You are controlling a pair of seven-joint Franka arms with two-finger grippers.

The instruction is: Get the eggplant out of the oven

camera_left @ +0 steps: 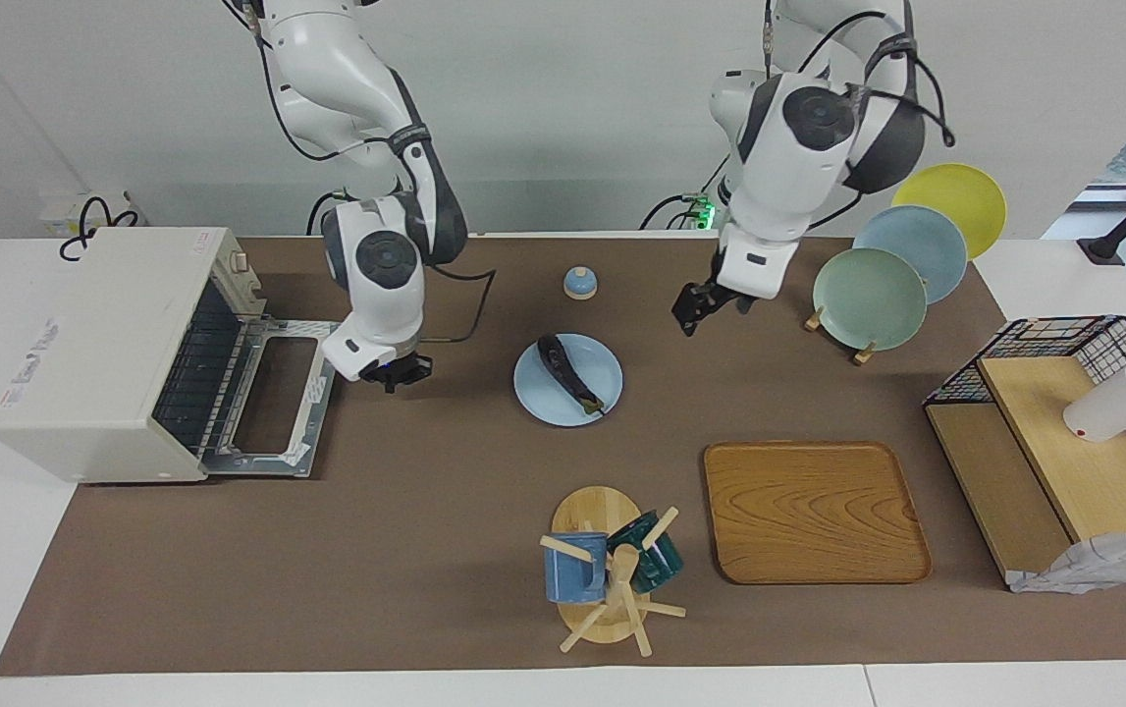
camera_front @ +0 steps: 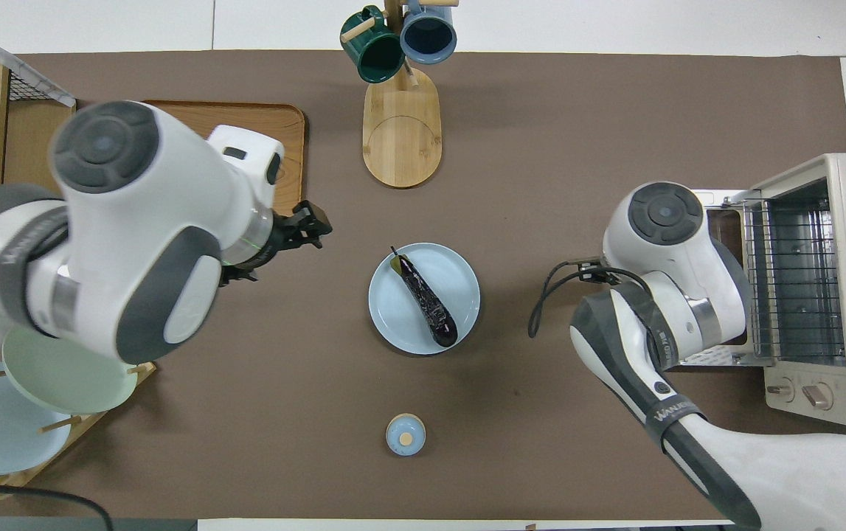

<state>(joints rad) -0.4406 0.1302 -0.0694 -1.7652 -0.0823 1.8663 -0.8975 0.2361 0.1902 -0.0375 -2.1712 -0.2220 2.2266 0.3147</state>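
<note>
The dark purple eggplant (camera_left: 567, 371) lies on a light blue plate (camera_left: 543, 398) at the middle of the table; it also shows in the overhead view (camera_front: 426, 299) on the plate (camera_front: 459, 284). The off-white oven (camera_left: 91, 344) stands at the right arm's end, its door (camera_left: 273, 403) folded down flat, its wire rack (camera_front: 795, 273) bare. My right gripper (camera_left: 396, 376) hangs low beside the open door's edge, between oven and plate, holding nothing. My left gripper (camera_left: 695, 312) is open and empty, raised over the mat beside the plate (camera_front: 313, 225).
A small blue bell (camera_left: 579, 283) sits nearer to the robots than the plate. A wooden tray (camera_left: 813, 511) and a mug tree (camera_left: 602, 570) with two mugs lie farther out. A rack of plates (camera_left: 872, 295) and a black wire basket (camera_left: 1063, 442) stand at the left arm's end.
</note>
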